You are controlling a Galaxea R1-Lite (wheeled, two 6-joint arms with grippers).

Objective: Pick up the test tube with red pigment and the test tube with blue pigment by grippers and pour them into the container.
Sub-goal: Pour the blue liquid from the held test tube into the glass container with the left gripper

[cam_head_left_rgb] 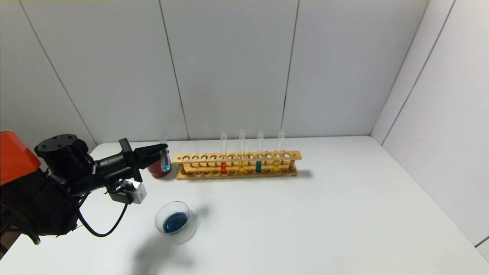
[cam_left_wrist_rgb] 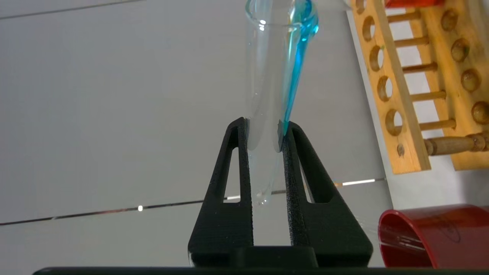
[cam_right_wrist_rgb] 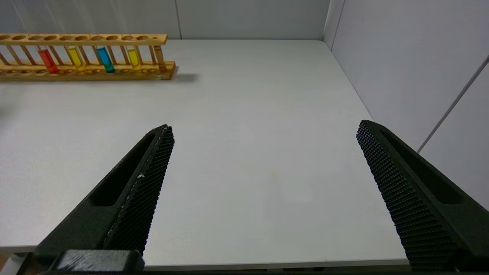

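My left gripper (cam_head_left_rgb: 163, 149) is shut on the test tube with blue pigment (cam_head_left_rgb: 165, 160), holding it roughly upright just in front of the red cup, above the table. In the left wrist view the tube (cam_left_wrist_rgb: 267, 95) sits clamped between the fingers (cam_left_wrist_rgb: 263, 126), with a cyan streak along its wall. The test tube with red pigment (cam_head_left_rgb: 223, 167) stands in the wooden rack and also shows in the right wrist view (cam_right_wrist_rgb: 47, 61). The container (cam_head_left_rgb: 190, 211), a clear glass dish, sits on the table nearer to me and holds a blue pool. My right gripper (cam_right_wrist_rgb: 263, 128) is open and empty over the right part of the table.
The wooden rack (cam_head_left_rgb: 237, 156) stands at the back with two yellow tubes and a teal tube (cam_head_left_rgb: 258, 166). A dark red cup (cam_head_left_rgb: 157, 172) stands at the rack's left end, close to the held tube. Grey walls close the back and right.
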